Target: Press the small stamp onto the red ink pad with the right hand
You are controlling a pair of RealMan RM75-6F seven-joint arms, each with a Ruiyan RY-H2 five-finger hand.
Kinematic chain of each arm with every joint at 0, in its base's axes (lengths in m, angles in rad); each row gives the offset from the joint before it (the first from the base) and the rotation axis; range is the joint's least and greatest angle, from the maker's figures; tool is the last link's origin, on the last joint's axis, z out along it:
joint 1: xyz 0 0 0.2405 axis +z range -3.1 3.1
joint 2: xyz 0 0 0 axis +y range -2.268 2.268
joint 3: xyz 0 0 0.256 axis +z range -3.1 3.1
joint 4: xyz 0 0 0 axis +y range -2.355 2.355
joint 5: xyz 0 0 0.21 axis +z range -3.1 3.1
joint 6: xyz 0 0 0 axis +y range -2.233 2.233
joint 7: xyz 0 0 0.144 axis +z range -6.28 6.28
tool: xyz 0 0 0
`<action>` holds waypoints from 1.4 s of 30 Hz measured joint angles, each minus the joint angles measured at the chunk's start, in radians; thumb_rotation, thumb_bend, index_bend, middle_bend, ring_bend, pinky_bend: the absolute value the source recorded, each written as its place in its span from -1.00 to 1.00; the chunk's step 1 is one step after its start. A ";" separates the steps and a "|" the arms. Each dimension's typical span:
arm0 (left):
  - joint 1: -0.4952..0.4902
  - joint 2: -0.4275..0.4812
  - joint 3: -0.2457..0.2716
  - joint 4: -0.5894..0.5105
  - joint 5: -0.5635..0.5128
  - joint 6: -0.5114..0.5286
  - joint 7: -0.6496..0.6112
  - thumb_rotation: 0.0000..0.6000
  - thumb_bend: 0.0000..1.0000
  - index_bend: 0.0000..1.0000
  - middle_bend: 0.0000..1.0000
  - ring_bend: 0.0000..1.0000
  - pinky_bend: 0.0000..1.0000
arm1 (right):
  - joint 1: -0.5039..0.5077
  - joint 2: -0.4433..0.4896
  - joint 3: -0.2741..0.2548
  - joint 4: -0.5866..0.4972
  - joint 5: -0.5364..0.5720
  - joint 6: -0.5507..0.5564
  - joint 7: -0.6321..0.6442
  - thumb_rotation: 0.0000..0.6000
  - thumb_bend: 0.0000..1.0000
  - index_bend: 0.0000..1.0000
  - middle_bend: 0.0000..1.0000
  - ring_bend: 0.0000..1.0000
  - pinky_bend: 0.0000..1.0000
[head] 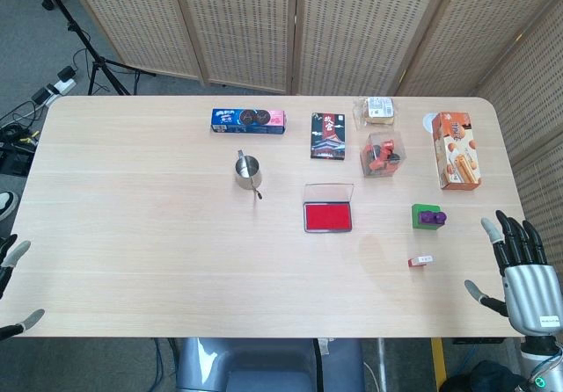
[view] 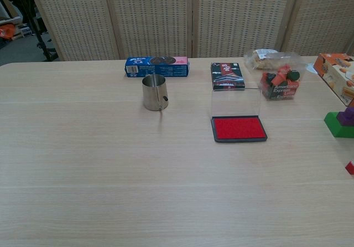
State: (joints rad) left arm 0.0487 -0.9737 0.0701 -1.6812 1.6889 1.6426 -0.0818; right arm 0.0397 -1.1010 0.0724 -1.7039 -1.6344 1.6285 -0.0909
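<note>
The small red stamp (head: pixel 421 260) lies on the table near the front right; only its corner (view: pixel 350 167) shows at the chest view's right edge. The red ink pad (head: pixel 328 217) (view: pixel 239 129) sits open mid-table, its clear lid raised behind it. My right hand (head: pixel 519 271) hovers at the table's right front corner, fingers apart and holding nothing, right of the stamp. My left hand (head: pixel 12 286) shows only as fingertips at the left edge of the head view, empty and spread.
A green and purple block (head: pixel 427 217) (view: pixel 343 123) stands behind the stamp. A steel cup (head: pixel 248 170), blue cookie box (head: pixel 249 120), dark packet (head: pixel 328 135), clear tub (head: pixel 383 154), bagged snack (head: pixel 376 109) and orange carton (head: pixel 457 151) line the far half.
</note>
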 measured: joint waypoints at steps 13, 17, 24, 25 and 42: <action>0.001 0.003 -0.003 0.003 -0.005 0.001 -0.011 1.00 -1.00 -1.00 -1.00 -1.00 -1.00 | 0.006 -0.001 -0.005 0.008 -0.009 -0.011 0.012 1.00 -1.00 -1.00 -0.51 -0.64 -0.77; -0.004 0.001 -0.006 0.003 -0.013 -0.011 -0.005 1.00 -1.00 -1.00 -1.00 -1.00 -1.00 | 0.017 -0.008 0.001 0.027 -0.012 -0.017 0.035 1.00 -1.00 -1.00 0.43 0.40 0.47; -0.012 -0.004 -0.016 -0.006 -0.040 -0.033 0.016 1.00 -1.00 -1.00 -1.00 -1.00 -1.00 | 0.059 -0.035 0.002 0.106 -0.037 -0.060 0.117 1.00 -1.00 -1.00 1.00 1.00 1.00; -0.013 -0.004 -0.017 -0.008 -0.044 -0.035 0.019 1.00 -1.00 -1.00 -1.00 -1.00 -1.00 | 0.067 -0.037 -0.001 0.111 -0.039 -0.077 0.125 1.00 -0.99 -1.00 1.00 1.00 1.00; -0.036 -0.012 -0.035 -0.029 -0.103 -0.096 0.059 1.00 -1.00 -1.00 -1.00 -1.00 -1.00 | 0.241 -0.173 -0.042 0.379 -0.024 -0.407 0.091 1.00 -0.33 -0.33 1.00 1.00 1.00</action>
State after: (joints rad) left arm 0.0123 -0.9861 0.0349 -1.7097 1.5862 1.5465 -0.0232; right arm 0.2812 -1.2736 0.0304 -1.3246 -1.6588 1.2216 0.0004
